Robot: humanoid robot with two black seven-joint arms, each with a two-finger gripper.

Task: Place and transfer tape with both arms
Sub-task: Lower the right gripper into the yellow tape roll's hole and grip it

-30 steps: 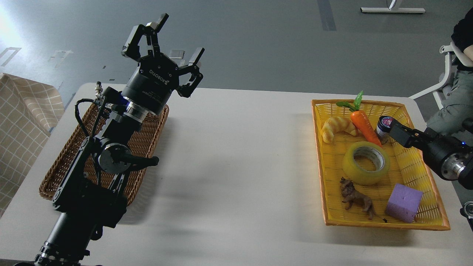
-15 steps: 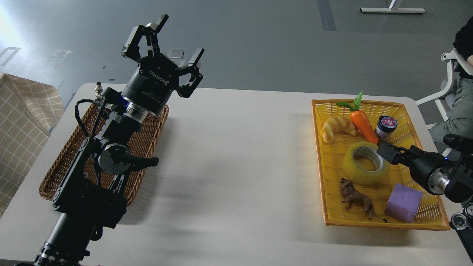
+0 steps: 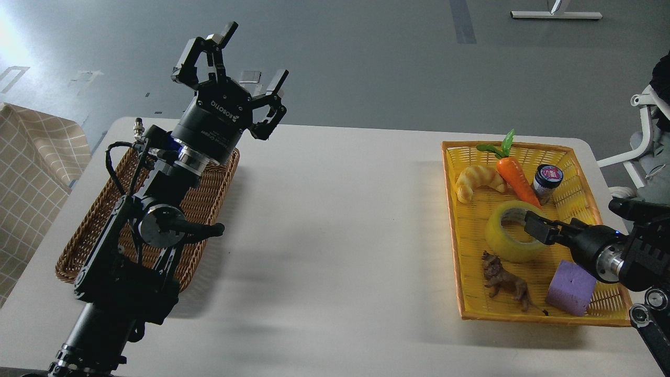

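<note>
Right gripper [image 3: 535, 226] had slid down from jar [image 3: 547, 177] onto tape [image 3: 515, 232], jaws over its 3 o'clock rim, can't tell if clenched. Tape sat mid yellow basket [image 3: 602, 311], bench's 3 o'clock. Left gripper [image 3: 230, 63] parked high, jaws released, prob awaiting handoff.

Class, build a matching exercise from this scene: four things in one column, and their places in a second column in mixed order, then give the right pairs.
Column one:
1. tape
2. purple cube
3. croissant
4. left end effector

Column two:
A. far left corner of the yellow basket
B. raised above the brown wicker basket
C. middle of the yellow basket, at the right end effector
D. near right corner of the yellow basket

Pairs: 1-C, 2-D, 3-A, 4-B
</note>
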